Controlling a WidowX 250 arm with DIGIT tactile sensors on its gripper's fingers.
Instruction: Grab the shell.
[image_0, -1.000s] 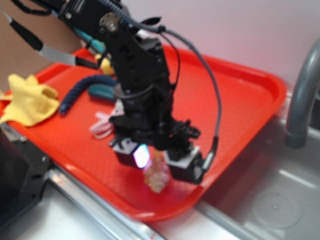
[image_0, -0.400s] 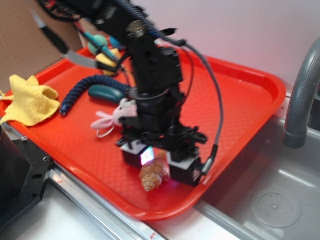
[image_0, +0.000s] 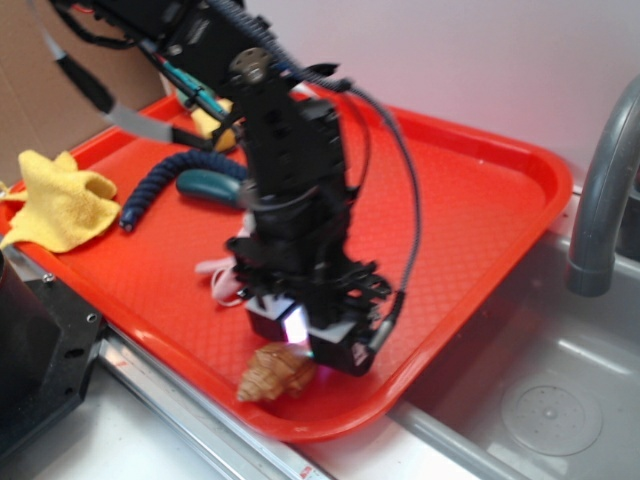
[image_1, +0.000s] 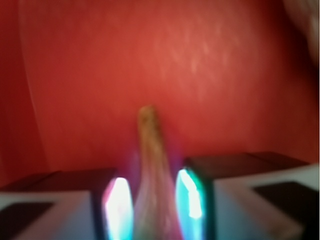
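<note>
The shell (image_0: 272, 373), tan with brown ridges, lies on the red tray (image_0: 470, 200) close to its front rim, its pointed tip toward the lower left. My gripper (image_0: 300, 345) stands over its other, narrow end, the glowing pads close together. The wrist view is blurred, but it shows the shell (image_1: 150, 150) filling the gap between the two lit pads of the gripper (image_1: 152, 200). Its tip points away over the tray. The jaws are closing on the shell's narrow part.
A pale pink plush (image_0: 213, 272) lies just behind my gripper. Farther left on the tray are a blue coiled cord (image_0: 160, 182), a teal tool (image_0: 210, 185) and a yellow cloth (image_0: 60, 200). A grey faucet (image_0: 600, 200) rises over the metal sink (image_0: 540, 400) on the right.
The fingers have drawn closer together around the shell. The shell has swung round on the tray, tip to the lower left, and the arm has shifted slightly left.
</note>
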